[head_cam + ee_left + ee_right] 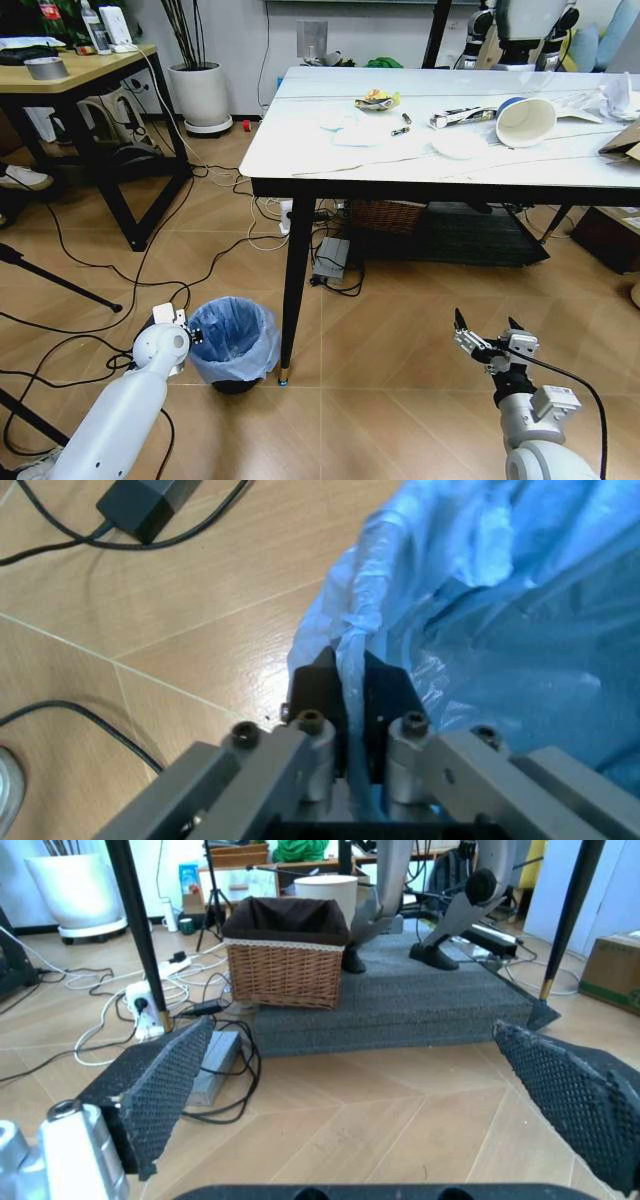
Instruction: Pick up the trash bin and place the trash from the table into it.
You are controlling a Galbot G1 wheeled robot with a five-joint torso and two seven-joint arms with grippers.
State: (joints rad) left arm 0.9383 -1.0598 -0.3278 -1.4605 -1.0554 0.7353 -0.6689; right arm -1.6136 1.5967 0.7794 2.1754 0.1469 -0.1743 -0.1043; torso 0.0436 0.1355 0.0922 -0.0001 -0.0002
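Blue bag rim of the trash bin [480, 615] sits pinched in my left gripper [350, 679]; my right gripper [487, 335] gapes empty. Bin unlifted, paper cup [524, 121] and wrappers [462, 117] wait on the table [300, 150] above.

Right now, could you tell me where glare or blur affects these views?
Head view: soft glare on the floor tiles, table evenly lit. Left wrist view: floor glare beside the trash bin, left gripper slightly soft. Right wrist view: right gripper fingers sharp.

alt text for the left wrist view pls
The left gripper is pinched shut on the rim of the trash bin, its dark fingertips clamping the crinkled blue bag. Wood-look floor and black cables lie beside it.
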